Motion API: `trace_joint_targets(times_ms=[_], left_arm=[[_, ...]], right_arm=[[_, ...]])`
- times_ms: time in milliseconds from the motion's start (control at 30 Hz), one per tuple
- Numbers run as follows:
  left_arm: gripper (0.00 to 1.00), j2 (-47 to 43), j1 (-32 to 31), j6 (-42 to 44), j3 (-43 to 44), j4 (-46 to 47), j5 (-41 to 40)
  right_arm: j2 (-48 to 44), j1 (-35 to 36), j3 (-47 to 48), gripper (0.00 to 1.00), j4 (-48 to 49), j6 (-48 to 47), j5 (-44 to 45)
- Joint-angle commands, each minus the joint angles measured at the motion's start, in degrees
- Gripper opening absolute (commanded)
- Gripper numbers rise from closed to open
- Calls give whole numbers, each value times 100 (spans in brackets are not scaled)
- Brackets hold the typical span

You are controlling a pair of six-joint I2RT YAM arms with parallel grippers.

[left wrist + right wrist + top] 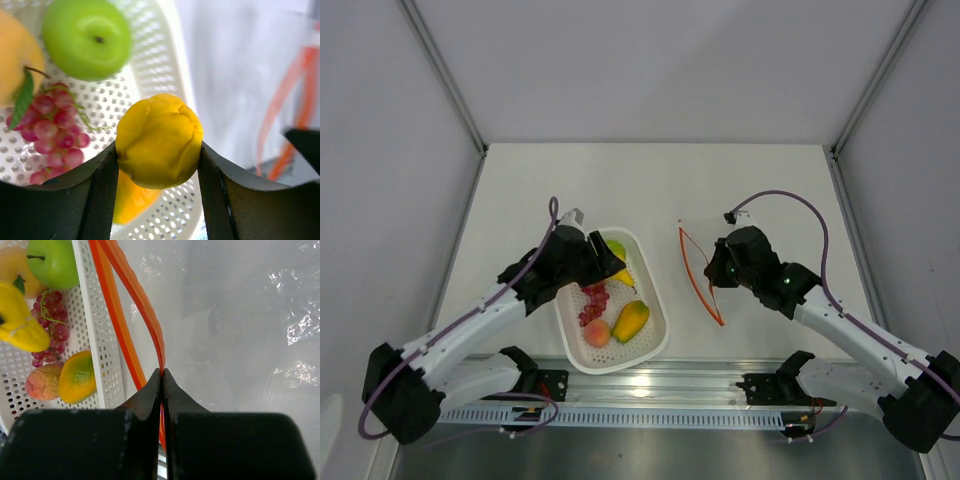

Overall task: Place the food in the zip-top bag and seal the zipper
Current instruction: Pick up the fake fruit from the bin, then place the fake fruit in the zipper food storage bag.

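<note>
Risk: the yellow pear [159, 135] is smooth and pinched only at its flanks, so it may slip in transfer and drop into the white perforated basket [658, 335]. The zip-top bag [240, 340] gapes only narrowly, so the pear could snag the zipper [130, 300] and tug it free. Left hand [157, 150]: part-closed, gripping the pear over the basket. Right hand [161, 377]: fully closed, pinching the zipper strip; the bag lies on the worktop [770, 190] just right of the basket. In the basket: peach [597, 333], mango [631, 320], grapes [594, 300], green apple [616, 247].

Yellow pear [159, 140], green apple [86, 37], dark red grapes [52, 132], white perforated basket [150, 65], red-orange zipper [131, 290].
</note>
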Motion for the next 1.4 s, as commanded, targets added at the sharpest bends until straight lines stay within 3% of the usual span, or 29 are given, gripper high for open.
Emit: trace_joint_targets(times_ms=[0, 100, 267, 533, 1100, 1367], left_arm=[[1, -941, -232, 379, 78, -182, -110], [1, -1530, -452, 520, -79, 423, 539], [1, -1717, -865, 766, -256, 1757, 1593], [1, -1094, -1683, 1048, -150, 2920, 1833], [1, -302, -1780, 934, -256, 2587, 1139], [2, 278, -1789, 740, 780, 585, 304]], right_arm=[[18, 99, 179, 0, 177, 121, -184], [89, 248, 311, 0, 125, 165, -175], [177, 503, 469, 0, 107, 244, -297], [300, 978, 698, 0, 72, 367, -509], [-649, 1145, 874, 0, 168, 754, -948], [-658, 1154, 892, 0, 230, 798, -1107]])
